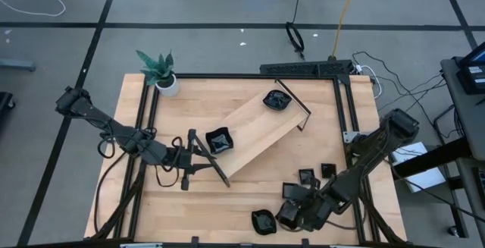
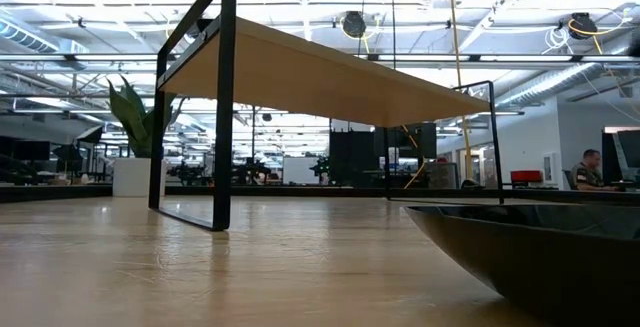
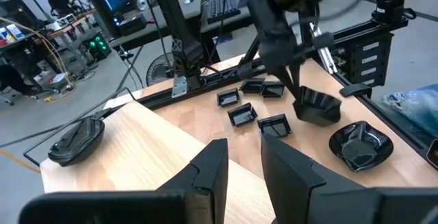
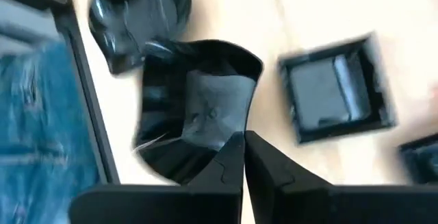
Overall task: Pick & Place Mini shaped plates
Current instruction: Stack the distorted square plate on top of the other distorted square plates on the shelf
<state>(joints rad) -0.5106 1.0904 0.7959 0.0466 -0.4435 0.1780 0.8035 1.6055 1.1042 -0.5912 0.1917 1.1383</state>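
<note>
The pale wooden tray (image 1: 261, 127) lies slantwise mid-table, standing on its black end rails (image 2: 222, 97). One wavy black dish (image 1: 277, 100) rests on its far end and another (image 1: 220, 140) on its near-left end. My left gripper (image 3: 243, 159) is slightly open above the tray's near-left end, next to that dish. My right gripper (image 4: 244, 142) is near the table's near-right edge, shut on a wavy-edged black dish (image 4: 195, 107). A rounded dish (image 1: 264, 221) and several small square dishes (image 1: 306, 176) lie on the table around it. My right gripper pinches the wavy dish's rim (image 4: 236, 125) between its two fingers, one inside the bowl and one outside. It comes from above, pointing down. The dish (image 3: 316, 106) hangs tilted below the fingers. Whether it is clear of the table I cannot tell.
A potted plant (image 1: 161, 70) stands at the far-left corner. A black frame (image 1: 341, 111) runs along the table's edges. A rounded dish (image 2: 530, 247) sits close to the near edge. Bare wood shows on the near-left part of the table (image 1: 151, 202).
</note>
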